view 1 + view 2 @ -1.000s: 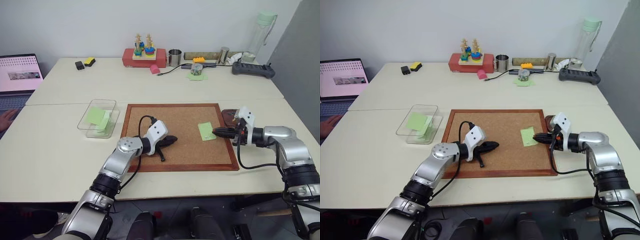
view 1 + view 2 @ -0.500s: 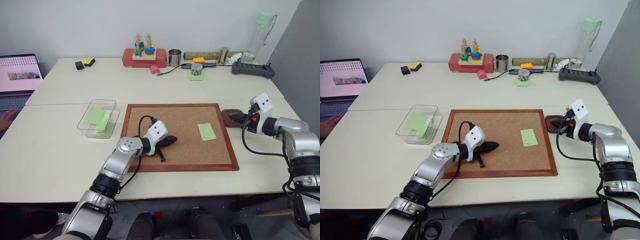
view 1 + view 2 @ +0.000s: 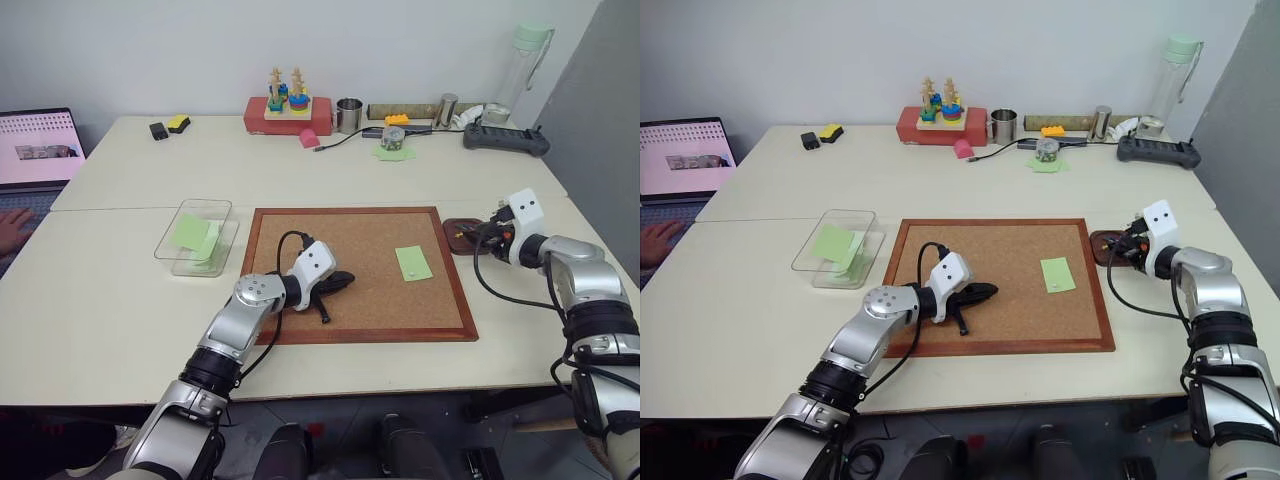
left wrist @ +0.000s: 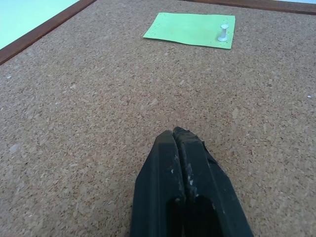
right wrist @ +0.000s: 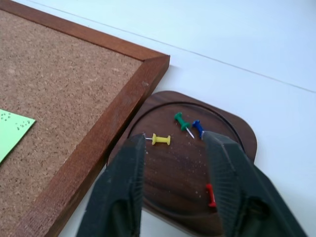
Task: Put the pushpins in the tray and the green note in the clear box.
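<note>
Right gripper (image 5: 173,148) open, empty, over small dark brown wooden tray (image 5: 232,133) — 4 pushpins (image 5: 161,139) inside. Left gripper (image 4: 178,136) shut, empty, over cork board (image 3: 350,240); light-green paper note (image 4: 190,29) pinned.

Under my fingers (image 4: 177,163), matt black and scuffed, the board (image 4: 98,98) is rough, grainy cork framed in smooth reddish wood. The note (image 4: 190,30) is thin matt paper. My tray (image 5: 237,133) is dark polished wood holding glossy plastic pins (image 5: 161,139).

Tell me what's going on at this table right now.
The right gripper hangs open over the small dark brown wooden tray, where yellow, green, blue and red pushpins lie. The light-green paper note sits on the cork board, a white pin standing in it. The left gripper rests shut on the cork.
</note>
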